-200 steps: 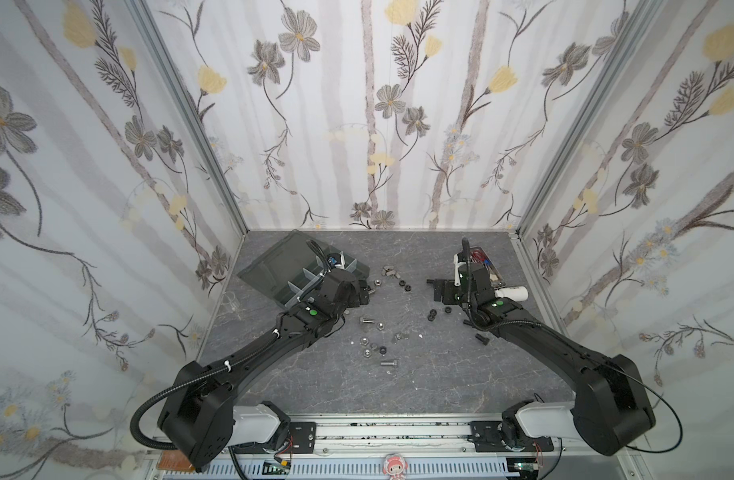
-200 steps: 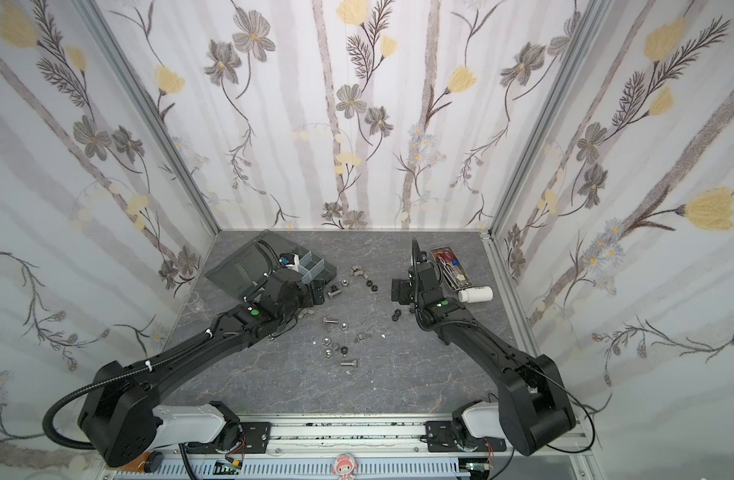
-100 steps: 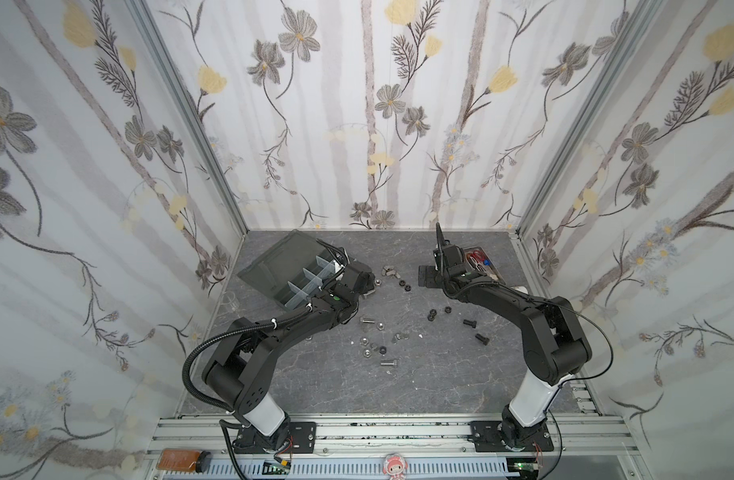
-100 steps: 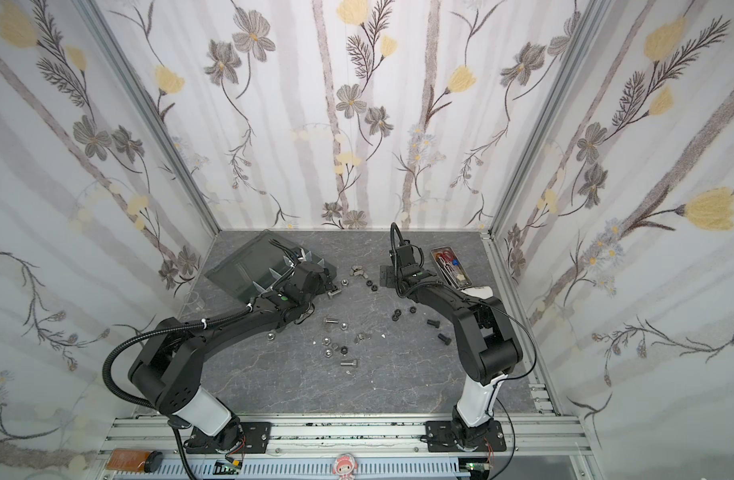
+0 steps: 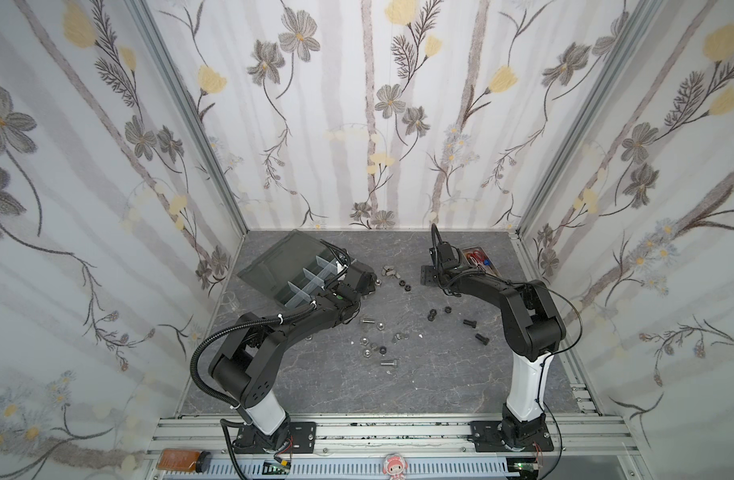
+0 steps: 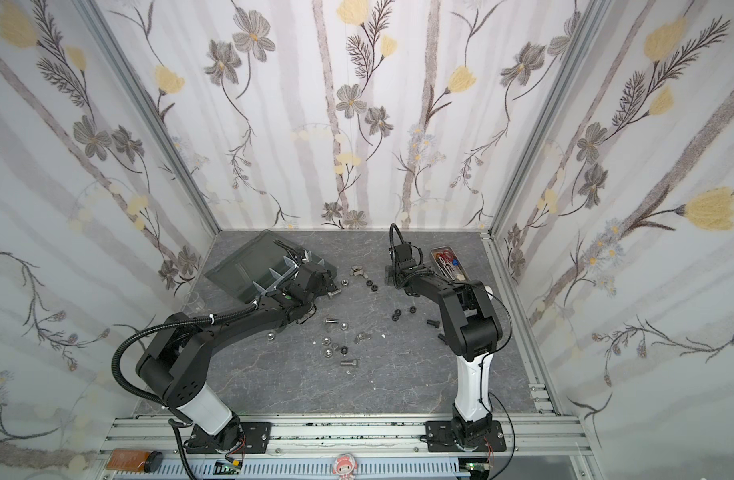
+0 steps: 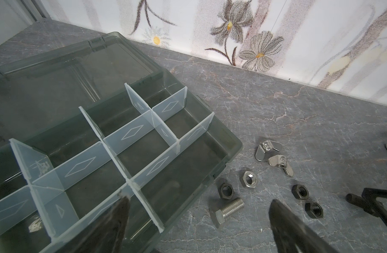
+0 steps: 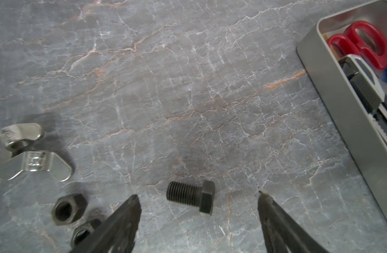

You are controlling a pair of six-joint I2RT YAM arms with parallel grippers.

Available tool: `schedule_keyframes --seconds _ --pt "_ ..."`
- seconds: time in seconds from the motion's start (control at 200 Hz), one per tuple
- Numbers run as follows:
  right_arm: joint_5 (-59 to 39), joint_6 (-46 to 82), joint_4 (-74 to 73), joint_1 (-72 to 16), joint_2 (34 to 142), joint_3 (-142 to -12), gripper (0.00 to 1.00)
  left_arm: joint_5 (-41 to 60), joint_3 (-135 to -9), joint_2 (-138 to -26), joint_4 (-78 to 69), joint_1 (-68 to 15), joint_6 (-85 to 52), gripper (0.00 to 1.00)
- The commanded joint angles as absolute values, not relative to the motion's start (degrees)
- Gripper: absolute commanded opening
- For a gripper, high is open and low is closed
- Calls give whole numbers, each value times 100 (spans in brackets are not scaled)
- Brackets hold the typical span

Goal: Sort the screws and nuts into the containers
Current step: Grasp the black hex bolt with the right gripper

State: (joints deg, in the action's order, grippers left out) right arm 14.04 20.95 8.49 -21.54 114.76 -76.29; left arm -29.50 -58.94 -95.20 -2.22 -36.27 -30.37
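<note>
Marbled grey tabletop; left end effector and right end effector agape, empty; organizer box cropped.

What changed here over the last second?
Both elbows rose. The right hand shifted toward the middle and now straddles a black bolt, open, gripping nothing. The left hand edged toward the middle too, open and empty. Organizer box and loose hardware stayed put.

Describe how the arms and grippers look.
The left arm and right arm are matte black with white lowest links. A ribbed black hose loops beside the left; a thin black cable arcs by the right. The left gripper and right gripper have dark, tapering fingers.
</note>
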Motion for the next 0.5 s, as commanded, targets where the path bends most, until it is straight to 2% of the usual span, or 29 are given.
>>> schedule_keyframes --seconds 0.0,0.385,0.495 --pt "1511 2145 924 -2162 11630 -7760 81 -2970 -5902 -9504 -237 -3621 -3151 100" --pt "1586 2101 1057 -2123 11951 -7937 74 -3028 -5994 -9600 -110 -3621 -3191 100" --pt "1554 2127 1064 -2107 11986 -7956 69 -3040 -5994 -9600 -74 -3621 -3197 100"
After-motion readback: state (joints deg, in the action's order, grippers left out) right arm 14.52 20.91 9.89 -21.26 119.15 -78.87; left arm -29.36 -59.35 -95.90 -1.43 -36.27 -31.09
